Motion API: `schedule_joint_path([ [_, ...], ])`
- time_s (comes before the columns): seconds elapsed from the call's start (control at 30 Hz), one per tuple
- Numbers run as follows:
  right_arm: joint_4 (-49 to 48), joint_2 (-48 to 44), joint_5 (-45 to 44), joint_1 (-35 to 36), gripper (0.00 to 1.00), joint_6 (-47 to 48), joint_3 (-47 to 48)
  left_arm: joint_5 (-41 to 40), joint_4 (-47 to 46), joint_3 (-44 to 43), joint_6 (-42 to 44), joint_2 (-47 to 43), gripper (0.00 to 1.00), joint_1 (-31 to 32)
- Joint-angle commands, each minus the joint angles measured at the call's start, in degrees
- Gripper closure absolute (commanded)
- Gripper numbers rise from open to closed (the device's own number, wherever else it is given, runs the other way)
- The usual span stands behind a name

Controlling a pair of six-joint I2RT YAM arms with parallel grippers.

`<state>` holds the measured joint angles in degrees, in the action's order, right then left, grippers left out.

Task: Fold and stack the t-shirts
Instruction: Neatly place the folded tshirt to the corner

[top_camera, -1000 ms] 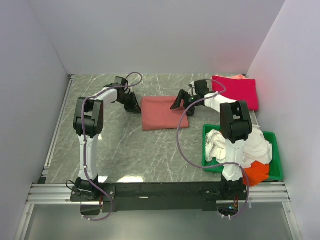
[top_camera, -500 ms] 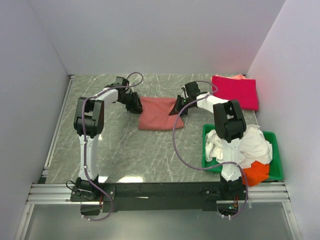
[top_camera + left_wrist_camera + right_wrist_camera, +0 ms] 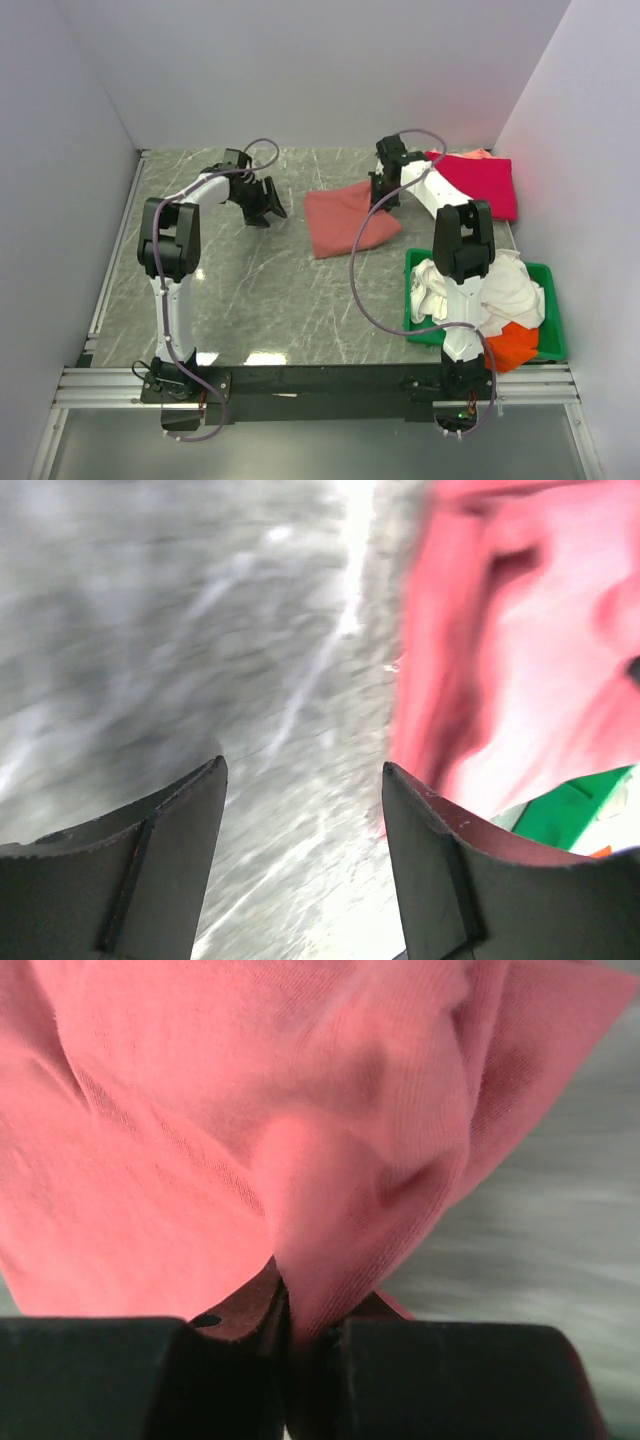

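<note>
- The folded salmon-red t-shirt lies central, gripped at its 2 o'clock edge, probably to be dragged onto the stack.
- The crimson-pink t-shirt sits folded at 2 o'clock, likely the stack's base.
- The right gripper is clamped on salmon cloth.
- The left gripper hovers at the shirt's 9 o'clock, fingers apart and empty.

The salmon-red shirt lies folded and skewed on the desk, its far right edge bunched and pinched by the right end effector. The crimson-pink shirt lies folded flat at the far right corner. The white shirts and the orange shirt sit crumpled in the tray.
</note>
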<state>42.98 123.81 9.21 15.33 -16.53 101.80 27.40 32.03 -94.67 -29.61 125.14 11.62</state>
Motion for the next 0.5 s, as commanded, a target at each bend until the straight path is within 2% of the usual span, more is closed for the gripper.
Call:
schedule_joint_path([
  [0.0, 9.6, -1.3, -16.4, -1.6, 1.00, 9.8, 7.5, -3.4, 0.3, 2.0, 0.3, -5.5, 0.31, -2.0],
  [0.1, 13.0, 0.6, -24.9, -1.9, 1.00, 13.5, 11.9, -3.6, -0.8, 4.1, -0.5, -6.3, 0.31, -2.7],
  [0.2, 14.7, 2.2, -29.0, -2.4, 1.00, 15.6, 15.4, -3.4, -2.0, 5.6, -1.4, -6.4, 0.31, -2.9],
  [0.4, 12.5, 1.8, -37.8, -4.3, 1.00, 16.0, 18.2, -3.6, -3.2, 6.8, -2.5, -6.2, 0.30, -3.0],
  [0.47, 10.5, 1.3, -42.2, -4.7, 1.00, 19.2, 18.5, -4.0, -3.4, 7.1, -2.6, -6.2, 0.31, -3.0],
])
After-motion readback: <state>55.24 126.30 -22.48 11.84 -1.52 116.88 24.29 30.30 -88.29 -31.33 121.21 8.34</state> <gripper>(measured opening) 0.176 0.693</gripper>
